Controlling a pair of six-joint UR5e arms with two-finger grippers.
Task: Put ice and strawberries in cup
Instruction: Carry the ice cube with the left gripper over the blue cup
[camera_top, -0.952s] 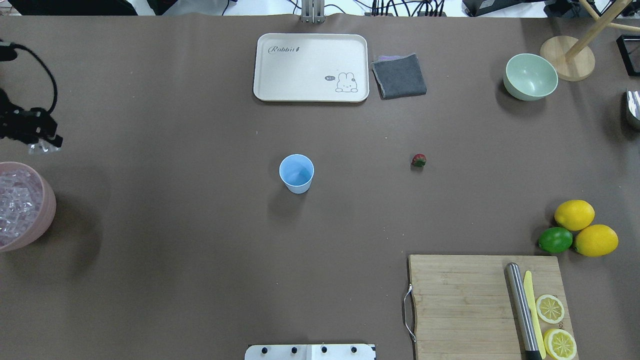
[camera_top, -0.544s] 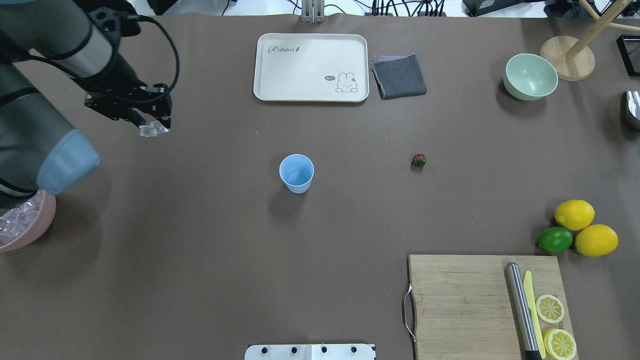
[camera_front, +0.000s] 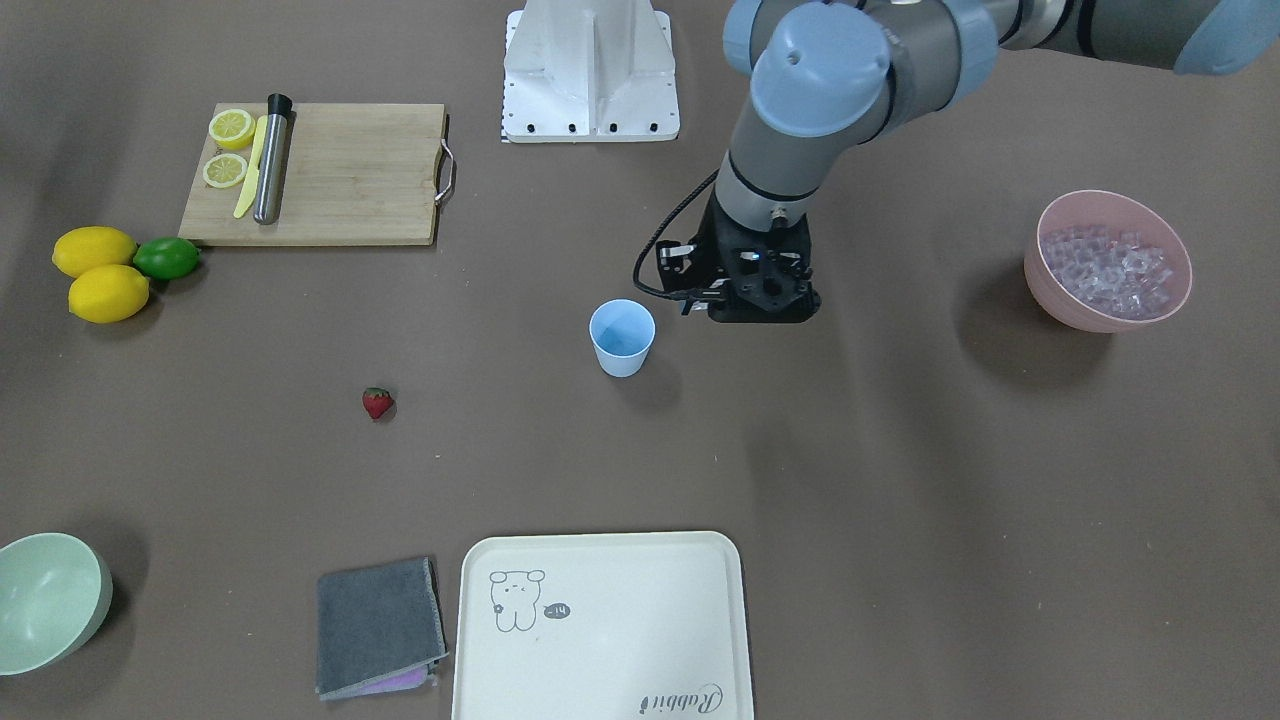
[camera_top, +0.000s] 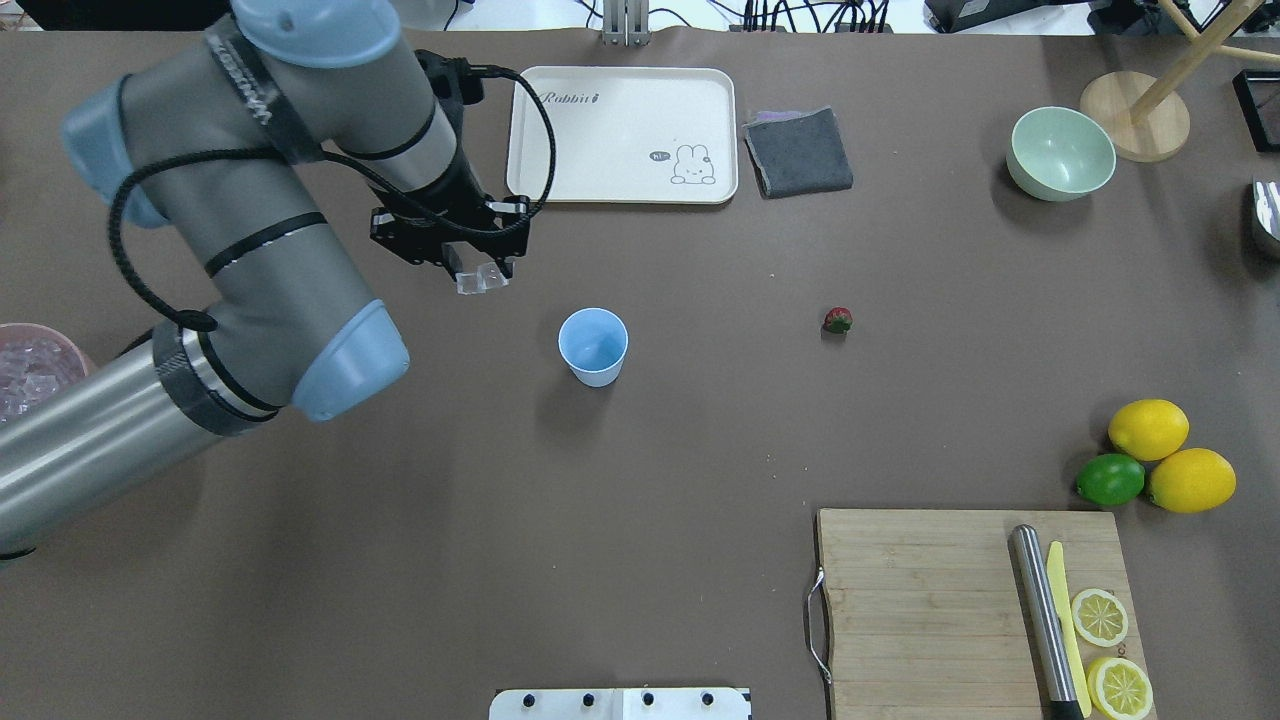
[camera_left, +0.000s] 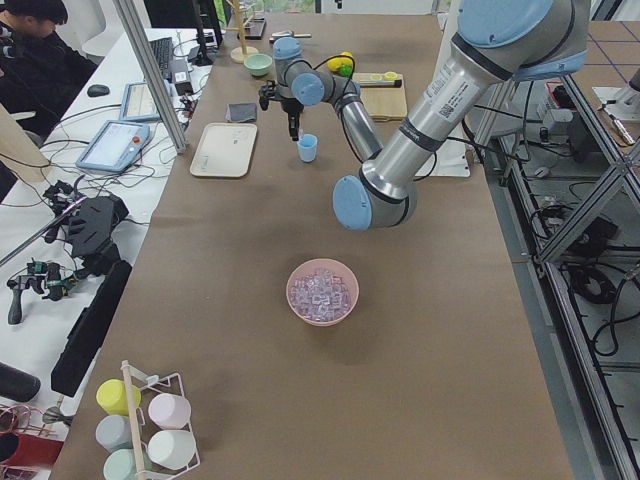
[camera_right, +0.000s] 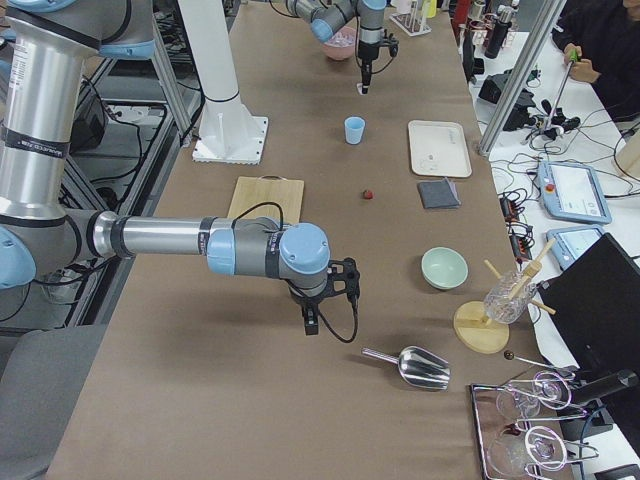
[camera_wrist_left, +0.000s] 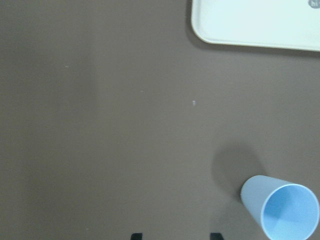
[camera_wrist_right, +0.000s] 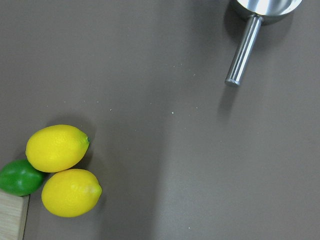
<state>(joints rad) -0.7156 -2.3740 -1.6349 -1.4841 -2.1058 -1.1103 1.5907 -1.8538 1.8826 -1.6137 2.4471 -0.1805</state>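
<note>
The light blue cup (camera_top: 593, 345) stands upright mid-table and looks empty; it also shows low right in the left wrist view (camera_wrist_left: 282, 212). My left gripper (camera_top: 480, 276) is shut on clear ice (camera_top: 482, 281) and hangs left of and beyond the cup, apart from it. More ice (camera_front: 1108, 268) fills the pink bowl (camera_front: 1060, 300) at the far left. The red strawberry (camera_top: 838, 320) lies on the table right of the cup. My right gripper (camera_right: 312, 325) shows only in the exterior right view and looks empty, but I cannot tell whether it is open.
A white rabbit tray (camera_top: 620, 135), a grey cloth (camera_top: 798, 152) and a pale green bowl (camera_top: 1060, 153) sit along the far edge. Two lemons (camera_top: 1148, 430), a lime (camera_top: 1110, 480) and a cutting board (camera_top: 930, 600) are near right. A metal scoop (camera_wrist_right: 243, 52) lies below the right wrist.
My left arm has swept from the table's left edge by the pink bowl rightward toward the cup, carrying the ice. The cup and strawberry have not moved.
</note>
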